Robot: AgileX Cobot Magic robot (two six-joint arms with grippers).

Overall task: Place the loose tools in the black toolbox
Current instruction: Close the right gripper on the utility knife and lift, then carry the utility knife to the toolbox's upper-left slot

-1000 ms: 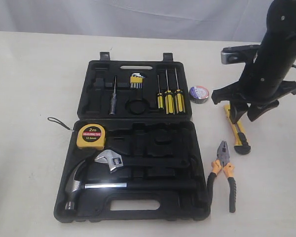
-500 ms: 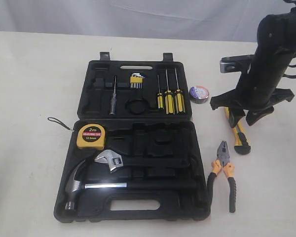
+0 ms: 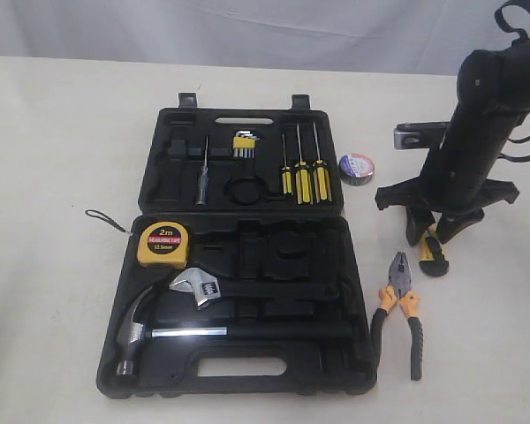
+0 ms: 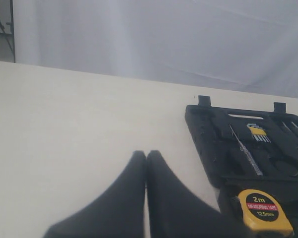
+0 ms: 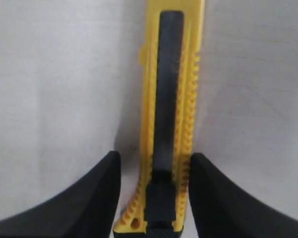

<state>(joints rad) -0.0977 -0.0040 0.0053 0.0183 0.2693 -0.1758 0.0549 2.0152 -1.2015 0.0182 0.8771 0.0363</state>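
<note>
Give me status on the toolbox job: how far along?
Done: tape measure sits in the toolbox. In hand: right hand is open astride the knife, not yet gripping. Left: knife, pliers and tape roll all lie outside it.

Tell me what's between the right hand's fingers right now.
The knife lies lengthwise between the fingers of the right hand, which stand open on either side of it. The right wrist view shows this; the exterior view shows only the knife's end.
</note>
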